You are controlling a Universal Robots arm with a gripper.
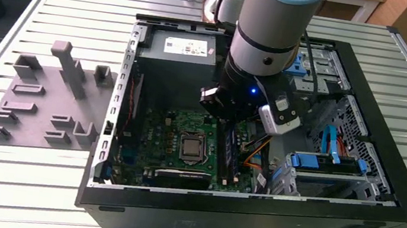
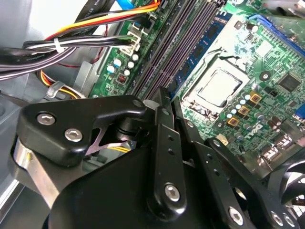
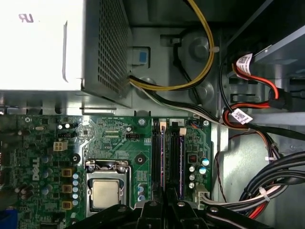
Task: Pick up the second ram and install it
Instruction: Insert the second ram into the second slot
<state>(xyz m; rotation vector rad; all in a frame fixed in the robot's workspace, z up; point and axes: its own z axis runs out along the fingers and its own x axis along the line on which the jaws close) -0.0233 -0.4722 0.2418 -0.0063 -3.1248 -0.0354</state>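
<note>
The table (image 1: pixel 10 182) carries an open computer case (image 1: pixel 253 216), and the arm (image 1: pixel 271 34) reaches down into it over the green board (image 3: pixel 119 138). The claw (image 1: pixel 227 117) hovers at the memory slots (image 3: pixel 167 152). I judge the step to be seating: the second ram (image 1: pixel 224 150) seems to stand on edge there, directly beneath. The claw most likely grips it. Seating calls for square, even pressure. White labels (image 3: pixel 243 116) hang on cables, print too small to read.
</note>
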